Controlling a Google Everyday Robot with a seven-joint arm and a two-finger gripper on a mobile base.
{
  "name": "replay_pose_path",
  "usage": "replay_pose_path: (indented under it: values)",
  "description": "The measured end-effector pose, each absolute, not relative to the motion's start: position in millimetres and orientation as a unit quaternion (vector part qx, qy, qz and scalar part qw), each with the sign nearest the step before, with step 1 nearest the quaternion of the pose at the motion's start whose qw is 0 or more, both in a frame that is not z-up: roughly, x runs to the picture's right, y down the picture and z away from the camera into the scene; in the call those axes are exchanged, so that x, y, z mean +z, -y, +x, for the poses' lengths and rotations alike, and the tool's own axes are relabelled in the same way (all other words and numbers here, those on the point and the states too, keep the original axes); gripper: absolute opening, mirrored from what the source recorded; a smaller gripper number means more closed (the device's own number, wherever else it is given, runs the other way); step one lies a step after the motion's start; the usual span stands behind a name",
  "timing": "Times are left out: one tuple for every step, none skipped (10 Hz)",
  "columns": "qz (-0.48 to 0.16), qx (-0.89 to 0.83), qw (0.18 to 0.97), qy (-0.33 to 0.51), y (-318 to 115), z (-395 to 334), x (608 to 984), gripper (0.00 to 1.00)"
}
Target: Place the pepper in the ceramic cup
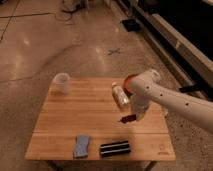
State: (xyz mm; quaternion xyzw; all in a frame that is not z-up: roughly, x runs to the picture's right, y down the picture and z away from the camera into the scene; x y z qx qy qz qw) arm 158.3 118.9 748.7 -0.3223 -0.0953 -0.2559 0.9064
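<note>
Wooden tabletop (90, 115) on a speckled floor: over its right side, the pincer (131, 118) is clamped shut on the pepper (126, 119), which is lifted well clear of the wood. Just behind it lies a white bottle (120, 95), with an orange bowl (128, 81) partly hidden by the arm. The cup (61, 82) stands well apart at the far left corner. A good carry would lift straight up, clear the bottle, and release only once centred over the rim.

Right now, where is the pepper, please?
Camera view: the pepper is right of table centre, pinched in the gripper, just in front of the white bottle.
</note>
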Motion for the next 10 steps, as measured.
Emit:
replay_pose_path:
  values:
    - [-0.320,-0.253,0.907,0.108,-108,152,736,0.00]
    - [-0.319,-0.248,0.907,0.117,-102,150,727,0.00]
    - [-0.320,-0.247,0.907,0.117,-102,151,726,0.00]
    - [-0.320,-0.248,0.907,0.118,-102,150,726,0.00]
    - [-0.319,-0.249,0.907,0.118,-102,149,726,0.00]
    - [-0.319,-0.248,0.907,0.118,-102,150,726,0.00]
    - [-0.319,-0.247,0.907,0.118,-102,151,726,0.00]
    - [-0.319,-0.248,0.907,0.118,-102,150,726,0.00]
    - [-0.318,-0.248,0.907,0.120,-100,148,727,0.00]
    - [-0.315,-0.250,0.907,0.124,-94,140,727,0.00]
